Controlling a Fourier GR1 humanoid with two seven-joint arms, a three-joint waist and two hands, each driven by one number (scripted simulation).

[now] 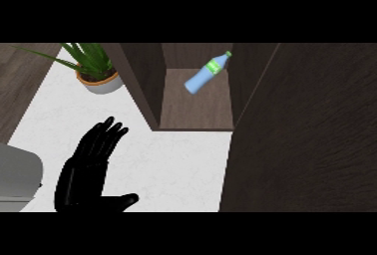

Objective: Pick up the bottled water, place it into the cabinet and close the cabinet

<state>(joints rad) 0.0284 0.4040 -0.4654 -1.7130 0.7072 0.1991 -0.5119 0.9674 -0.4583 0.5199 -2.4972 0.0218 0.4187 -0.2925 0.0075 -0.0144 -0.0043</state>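
From the head view I look steeply down on a white marbled tabletop (pixel 184 164). I count one bottle, one cabinet, one potted plant and one hand. The bottled water (pixel 205 74) is a pale blue bottle with a green label and green cap; it sits inside the cabinet (pixel 143 79), tilted, its cap pointing toward the upper right and its base toward the lower left, over the wooden shelf floor of the open compartment. Nothing is holding it. The cabinet is dark brown wood; its door (pixel 309 134) stands open and fills most of the right side of the view as one large dark panel. To the left of the cabinet, near the far edge of the tabletop, stands the potted plant (pixel 95 69), long green leaves rising from a light round pot. My left hand (pixel 92 164) shows at the lower left, black, resting with its fingers straight and slightly spread, pointing up, the thumb out to the right; it grips nothing and is well apart from the bottle. I cannot see my right hand anywhere. A grey object (pixel 16 174) sits at the left edge; I cannot tell what it is.
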